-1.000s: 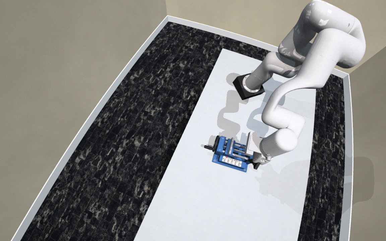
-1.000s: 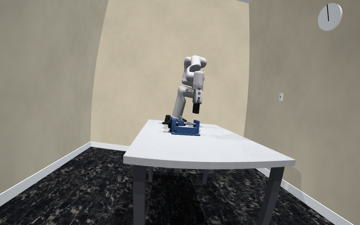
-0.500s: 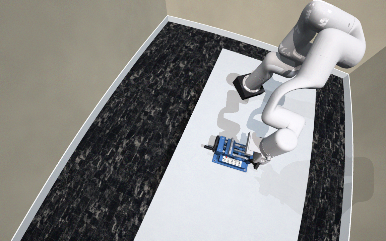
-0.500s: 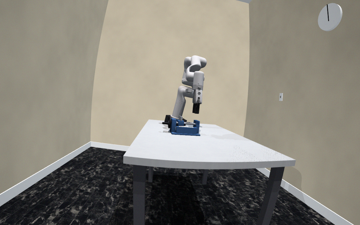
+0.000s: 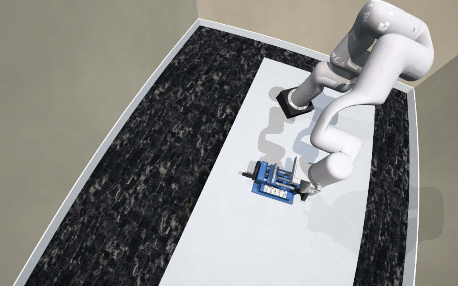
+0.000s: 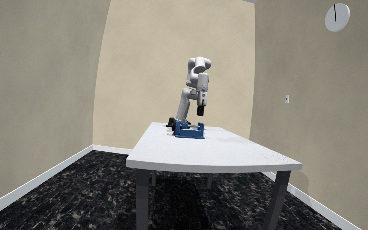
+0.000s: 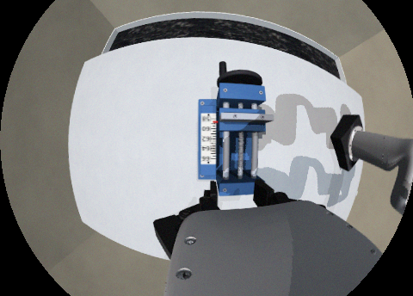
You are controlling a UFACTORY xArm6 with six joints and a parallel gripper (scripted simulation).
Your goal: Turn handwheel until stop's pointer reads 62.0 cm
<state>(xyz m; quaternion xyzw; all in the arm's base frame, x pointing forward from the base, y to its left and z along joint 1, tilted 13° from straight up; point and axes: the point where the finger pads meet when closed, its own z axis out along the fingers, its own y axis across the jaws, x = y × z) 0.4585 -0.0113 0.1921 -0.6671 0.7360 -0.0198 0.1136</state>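
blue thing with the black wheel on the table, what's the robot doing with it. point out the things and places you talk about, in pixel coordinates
Nothing is being handled yet. The gripper (image 6: 200,115) (image 7: 235,190) hangs open above the blue fixture (image 5: 272,196) (image 6: 190,133) (image 7: 242,188), at the end away from its black handwheel (image 5: 256,170) (image 6: 172,124) (image 7: 241,77). The red pointer (image 5: 268,186) (image 7: 215,122) sits between 58 and 60, short of the 62.0 wanted, so the wheel apparently still needs turning.

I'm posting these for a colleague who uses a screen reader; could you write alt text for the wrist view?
A blue screw-driven slide on a white table, its red pointer between 58 and 60 on the scale. A black handwheel is at the far end; the open gripper is at the near end.
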